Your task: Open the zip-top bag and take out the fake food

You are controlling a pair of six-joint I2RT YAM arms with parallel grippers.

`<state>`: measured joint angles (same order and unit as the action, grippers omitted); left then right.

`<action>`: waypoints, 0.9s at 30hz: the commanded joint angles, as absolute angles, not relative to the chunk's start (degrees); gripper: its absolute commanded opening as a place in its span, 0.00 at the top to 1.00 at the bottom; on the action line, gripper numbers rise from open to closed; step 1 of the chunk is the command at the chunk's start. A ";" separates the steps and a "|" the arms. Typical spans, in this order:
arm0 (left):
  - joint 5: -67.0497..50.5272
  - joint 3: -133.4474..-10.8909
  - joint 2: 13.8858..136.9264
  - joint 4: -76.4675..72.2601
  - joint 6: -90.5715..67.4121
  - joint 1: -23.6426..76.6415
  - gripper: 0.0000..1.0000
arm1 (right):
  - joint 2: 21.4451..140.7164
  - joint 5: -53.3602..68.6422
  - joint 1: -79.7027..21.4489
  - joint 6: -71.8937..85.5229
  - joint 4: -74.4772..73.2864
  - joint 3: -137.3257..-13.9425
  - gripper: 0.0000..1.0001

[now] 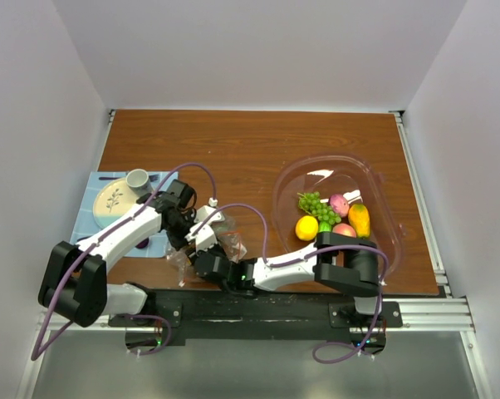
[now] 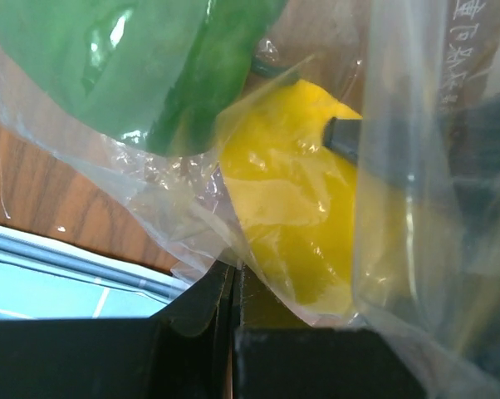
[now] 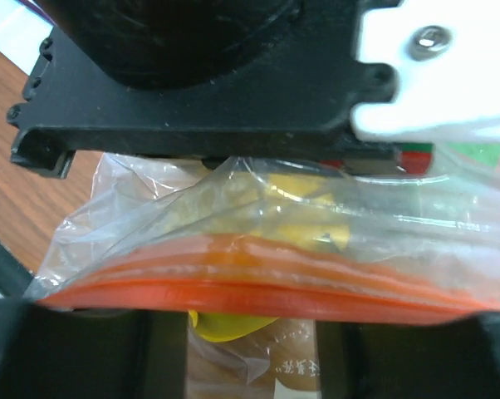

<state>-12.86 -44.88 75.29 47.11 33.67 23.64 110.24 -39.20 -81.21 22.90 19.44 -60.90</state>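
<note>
Bag (image 2: 150, 179) of thin clear plastic, likely light, soft and slippery, sits by the desk's near edge, left of centre. Left gripper (image 2: 235, 274) is closed, pinching the film below a yellow piece (image 2: 291, 216) and a green piece (image 2: 150, 66). Right gripper (image 3: 250, 326) stands partly open at the orange zip strip (image 3: 275, 291), probably the firmest hold; whether it grips is unclear. Farther right, a tub (image 1: 381, 187) holds loose fruit (image 1: 329, 214).
</note>
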 commanded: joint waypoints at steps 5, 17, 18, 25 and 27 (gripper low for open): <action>-8.00 -45.09 76.90 40.70 32.87 18.99 1.00 | 98.89 -38.23 -80.95 25.40 17.85 -53.00 1.00; -6.76 -47.28 78.84 40.34 30.94 16.26 1.00 | 67.61 -47.97 -81.56 25.49 6.34 -41.49 1.00; -7.20 -47.55 78.84 40.78 30.50 16.26 1.00 | 63.85 -49.64 -81.56 24.53 4.33 -40.88 1.00; -11.68 -49.83 76.47 44.82 28.92 16.26 1.00 | 53.27 -62.93 -74.73 31.54 -13.33 -39.99 1.00; -12.91 -50.18 75.76 45.87 28.39 16.35 1.00 | 52.74 -61.53 -68.92 34.00 -17.12 -38.86 1.00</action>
<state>-8.67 -47.46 78.43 43.13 30.46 16.56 53.67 -55.09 -76.36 27.22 -4.19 -40.73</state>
